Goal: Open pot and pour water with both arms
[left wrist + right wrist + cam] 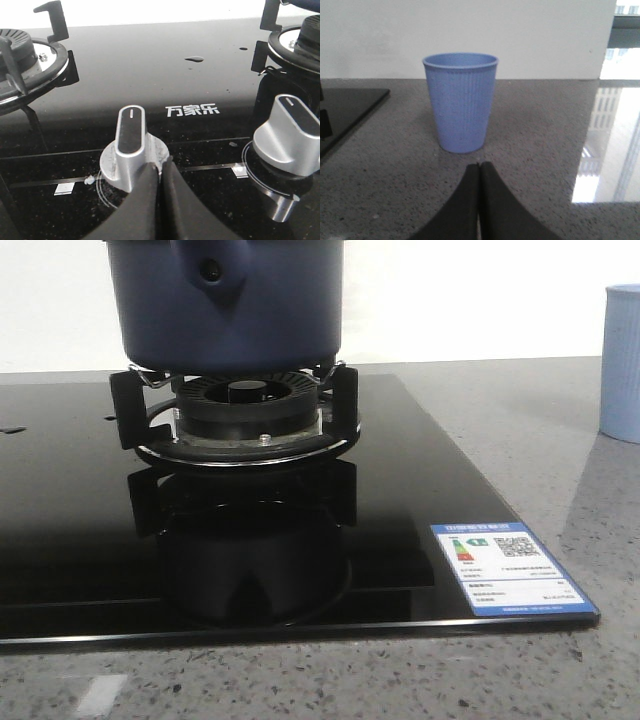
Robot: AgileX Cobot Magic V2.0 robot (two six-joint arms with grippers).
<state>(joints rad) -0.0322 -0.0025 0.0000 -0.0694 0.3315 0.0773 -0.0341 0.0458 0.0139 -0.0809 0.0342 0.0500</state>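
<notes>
- Right, the desk (520,410) first: grey speckled stone carrying a black glass hob (420,520) that runs along its near edge.
- On the hob's right-hand burner (245,410) sits the blue pot (225,300), up on the pan supports. Its top is cut off by the front view, so I cannot tell whether a lid is on or off.
- Off past the hob's right edge, on bare stone, stands the light blue cup (460,100), upright and well apart from the pot. No water level visible from here.
- Left gripper (159,172): jaws closed on nothing, hanging just in front of the silver knob (131,147) near the hob's front edge.
- Right gripper (479,172): jaws closed and empty as well, facing the cup low over the desk.
- My read: both arms are parked clear of pot and cup, which fits either an arm about to go for the lid or arms pulled back after pouring. With the pot's top hidden, the pictures don't settle which.
</notes>
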